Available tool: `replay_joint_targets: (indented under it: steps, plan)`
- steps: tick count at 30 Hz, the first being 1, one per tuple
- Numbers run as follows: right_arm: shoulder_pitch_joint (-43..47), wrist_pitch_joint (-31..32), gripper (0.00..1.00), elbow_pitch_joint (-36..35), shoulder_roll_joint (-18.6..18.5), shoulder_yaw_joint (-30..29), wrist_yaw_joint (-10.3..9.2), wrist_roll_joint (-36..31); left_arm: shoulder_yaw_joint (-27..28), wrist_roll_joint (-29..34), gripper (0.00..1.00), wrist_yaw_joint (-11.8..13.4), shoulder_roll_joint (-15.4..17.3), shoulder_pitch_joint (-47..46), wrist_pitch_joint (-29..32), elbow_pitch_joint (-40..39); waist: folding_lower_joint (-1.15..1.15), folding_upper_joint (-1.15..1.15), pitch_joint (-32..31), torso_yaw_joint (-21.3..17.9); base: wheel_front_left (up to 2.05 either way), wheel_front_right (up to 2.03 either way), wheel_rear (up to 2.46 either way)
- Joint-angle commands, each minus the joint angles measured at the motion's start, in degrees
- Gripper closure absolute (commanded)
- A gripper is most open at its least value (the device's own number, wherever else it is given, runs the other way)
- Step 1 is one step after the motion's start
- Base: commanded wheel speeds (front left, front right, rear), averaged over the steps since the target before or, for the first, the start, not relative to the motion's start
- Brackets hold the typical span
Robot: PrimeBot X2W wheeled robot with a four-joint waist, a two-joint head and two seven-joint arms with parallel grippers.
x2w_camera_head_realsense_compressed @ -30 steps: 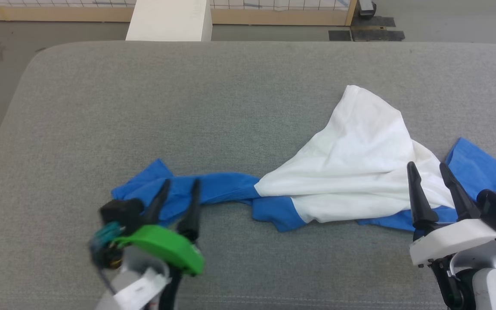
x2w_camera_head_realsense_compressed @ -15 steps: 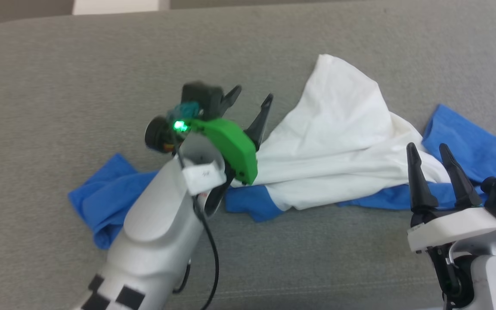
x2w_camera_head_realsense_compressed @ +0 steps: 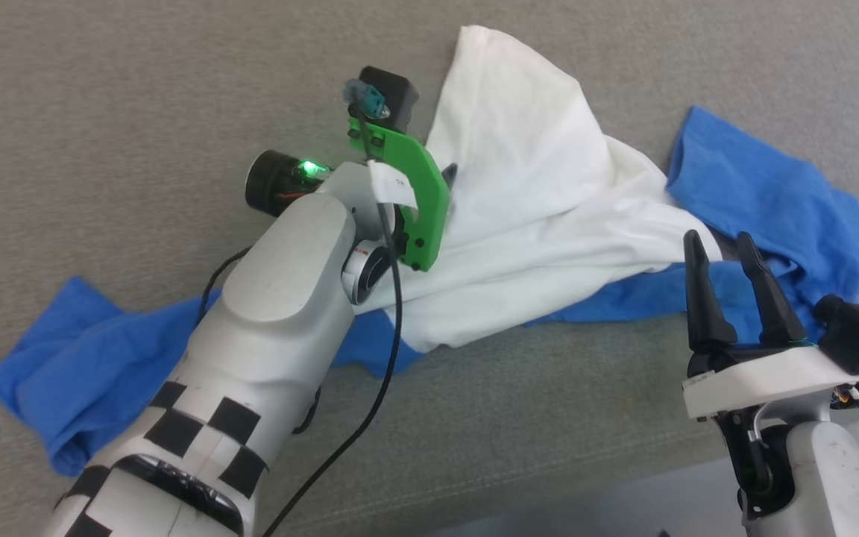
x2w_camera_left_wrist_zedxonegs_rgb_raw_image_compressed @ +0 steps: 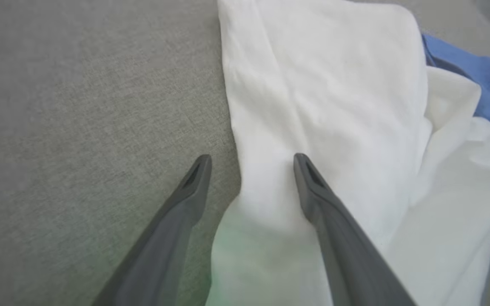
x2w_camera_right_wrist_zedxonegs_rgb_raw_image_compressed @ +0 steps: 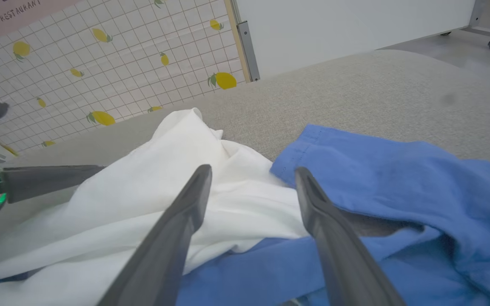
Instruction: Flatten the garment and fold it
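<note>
White cotton and blue sleeves in a heap: the shirt (x2w_camera_head_realsense_compressed: 549,201), crumpled across the grey cushion (x2w_camera_head_realsense_compressed: 139,89) and not yet flat. Bunched into a peak at the far end, with one blue sleeve (x2w_camera_head_realsense_compressed: 64,388) trailing off to the left beneath the left forearm and the other sleeve (x2w_camera_head_realsense_compressed: 765,194) spread out to the right.

Wide apart and empty, the left gripper (x2w_camera_left_wrist_zedxonegs_rgb_raw_image_compressed: 251,161), straddling the left edge of the white body: one finger over bare cushion, the other over cloth. Likewise wide and holding nothing, the right gripper (x2w_camera_head_realsense_compressed: 716,240), poised by the near edge at the join of white and blue beside the right-hand sleeve.

Most likely the flattening step, at the point of taking hold. To do it well:

- Lower the left fingers to bring the cloth edge deep between them before closing.
- Close on the outer layer if possible, not on the whole fold.
- Pinch near a hem or corner, not mid-panel, for a clean pull.
- Take a matching hold on the right side before pulling anything.
- Draw the two holds apart with a slight lift, to shake the peak out.
- Mind the sleeve beneath the left forearm, or risk dragging it along.
- Expect soft, limp cloth: grip firmly, move slowly
</note>
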Motion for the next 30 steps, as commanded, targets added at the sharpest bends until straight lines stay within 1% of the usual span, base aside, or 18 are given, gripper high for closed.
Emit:
replay_joint_targets:
  steps: [1, 6, 9, 10, 11, 12, 16, 19, 23, 24, 25, 27, 30]
  plan:
    - [-1.1, -0.7, 0.0, 0.4, 0.0, 0.3, -0.09, 0.5, -0.9, 0.4, 0.0, 0.7, -0.1, -1.2, 1.9, 1.4, 0.0, 0.0, 2.7, -2.6, 0.0, 0.0, 0.0]
    - [-1.9, -1.8, 0.0, 1.7, 0.0, 0.8, -0.09, 1.0, -4.6, 3.2, 0.0, 2.0, 0.7, -2.7, 8.9, 5.9, 0.0, 0.0, 3.4, -3.2, 0.0, 0.0, 0.0]
    - [-2.2, -2.3, 0.0, 2.3, 0.0, 1.0, -0.09, 1.3, -6.4, 4.2, 0.0, 1.8, 1.4, -3.0, 12.8, 7.7, 0.0, 0.0, 3.5, -3.3, 0.0, 0.0, 0.0]
    - [-2.3, -2.4, 0.0, 2.5, 0.0, 1.0, -0.09, 1.4, -6.3, 4.1, 0.46, 1.7, 1.6, -3.2, 12.9, 7.5, 0.0, 0.0, 3.6, -3.3, 0.0, 0.0, 0.0]
    - [-2.3, -2.6, 0.0, 2.6, 0.0, 1.0, -0.09, 1.4, -5.9, 3.9, 0.89, 1.9, 1.8, -3.4, 12.0, 7.0, 0.0, 0.0, 3.6, -3.3, 0.0, 0.0, 0.0]
    - [-2.4, -2.7, 0.0, 2.7, 0.0, 1.0, -0.09, 1.5, -5.6, 3.8, 1.0, 2.0, 2.3, -3.7, 11.1, 6.6, 0.0, 0.0, 3.6, -3.2, 0.0, 0.0, 0.0]
    - [-2.5, -2.9, 0.0, 3.3, 0.0, 0.6, -0.09, 1.3, -3.7, 2.9, 1.0, 1.9, 4.0, -4.7, 6.7, 4.1, 0.0, 0.0, 3.3, -2.7, 0.0, 0.0, 0.0]
    - [-2.6, -3.0, 0.0, 3.5, 0.0, 0.4, -0.09, 1.1, -1.3, 2.2, 1.0, 2.6, 6.1, -5.4, 2.1, 1.6, 0.0, 0.0, 2.6, -2.1, 0.0, 0.0, 0.0]
    - [-2.8, -2.8, 0.0, 3.3, 0.0, 0.7, -0.09, 0.8, 2.2, 1.6, 1.0, 3.7, 10.9, -6.4, -3.5, -1.1, 0.0, 0.0, 1.8, -1.5, 0.0, 0.0, 0.0]
    - [-2.8, -2.7, 0.0, 3.2, 0.0, 0.7, -0.09, 0.7, 3.6, 1.6, 1.0, 4.4, 13.7, -6.5, -5.3, -1.8, 0.0, 0.0, 1.5, -1.2, 0.0, 0.0, 0.0]
    - [-2.7, -2.6, 0.0, 3.2, 0.0, 0.7, -0.09, 0.6, 4.5, 1.6, 1.0, 5.0, 15.3, -6.5, -6.3, -2.0, 0.0, 0.0, 1.3, -1.1, 0.0, 0.0, 0.0]
    - [-2.7, -2.4, 0.0, 3.1, 0.0, 0.8, -0.09, 0.5, 5.9, 1.8, 1.0, 6.5, 18.1, -6.1, -7.7, -1.7, 0.0, 0.0, 1.0, -1.0, 0.0, 0.0, 0.0]
    - [-2.6, -2.2, 0.0, 3.1, 0.0, 1.0, -0.09, 0.4, 7.8, 1.8, 1.0, 9.2, 21.3, -4.8, -9.2, -0.7, 0.0, 0.0, 0.7, -0.9, 0.0, 0.0, 0.0]
